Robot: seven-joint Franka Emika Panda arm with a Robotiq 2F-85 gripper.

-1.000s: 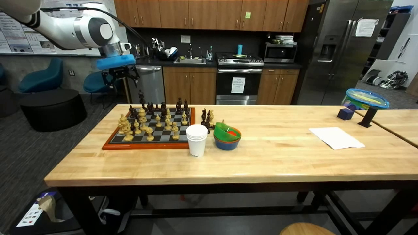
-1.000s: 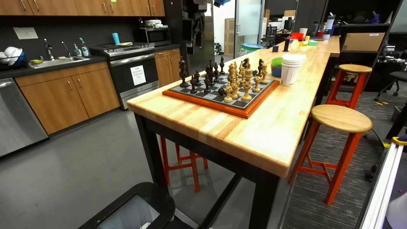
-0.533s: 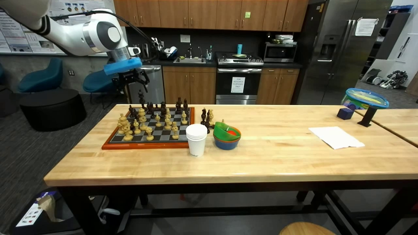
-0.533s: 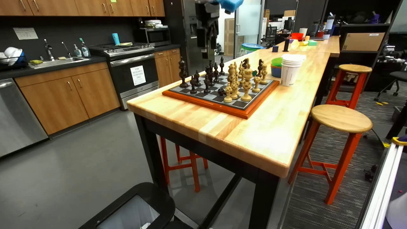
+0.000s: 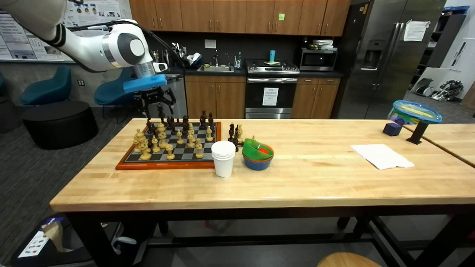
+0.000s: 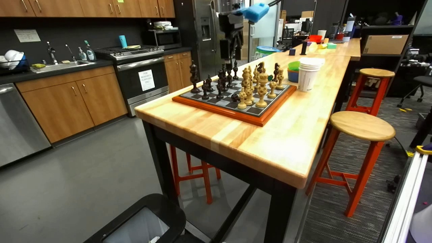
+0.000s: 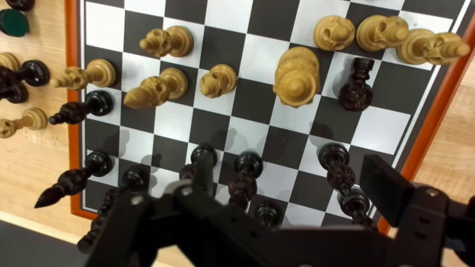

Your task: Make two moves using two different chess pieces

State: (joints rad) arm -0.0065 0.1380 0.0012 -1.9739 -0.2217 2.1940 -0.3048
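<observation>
Light and dark pieces [image 7: 297,76] stand on the board [image 5: 167,166], near the short edge of the table [image 6: 209,125]; one dark piece [image 7: 355,97] lies down. The gripper [image 7: 289,176] hangs above, fingers [image 7: 384,187] wide apart.

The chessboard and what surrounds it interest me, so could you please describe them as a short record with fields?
Chessboard: orange-red frame, on the wooden table
Gripper: open, empty, raised above the chessboard
Fallen piece: dark, lying on its side on the chessboard
Off the chessboard: light pieces and dark pieces
White cups: stacked, beside the chessboard
Green bowl: tilted, above a blue bowl
Moves completed: cannot tell
</observation>
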